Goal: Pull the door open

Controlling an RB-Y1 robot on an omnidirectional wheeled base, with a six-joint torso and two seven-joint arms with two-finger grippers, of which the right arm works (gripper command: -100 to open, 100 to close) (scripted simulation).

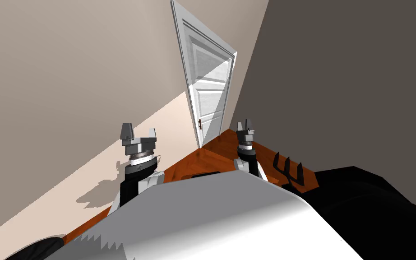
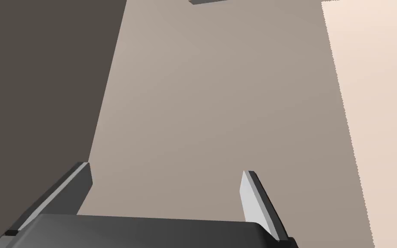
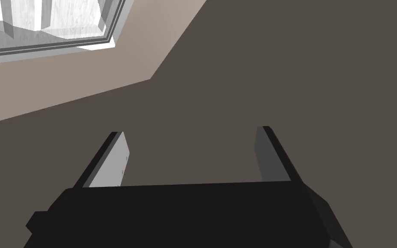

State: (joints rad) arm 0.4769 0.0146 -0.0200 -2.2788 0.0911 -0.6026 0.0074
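Note:
A white panelled door [image 1: 207,85] stands in the beige left wall, near the corner with the dark wall, with a small dark handle [image 1: 200,124] low on its left edge. The top corner of the door [image 3: 47,21] also shows in the right wrist view. My left gripper [image 1: 138,132] is raised, open and holding nothing, well short of the door and to its left. My right gripper [image 1: 245,126] is also raised, open and holding nothing, short of the door and to its right. Both pairs of fingers [image 2: 253,200] [image 3: 111,161] stand apart with only wall behind them.
A beige wall [image 1: 58,90] runs along the left and a dark grey-brown wall [image 1: 351,81] along the right. Reddish-brown wood floor [image 1: 211,155] leads to the door. A black pronged shape [image 1: 288,169] stands by the right wall, next to a black area [image 1: 374,198].

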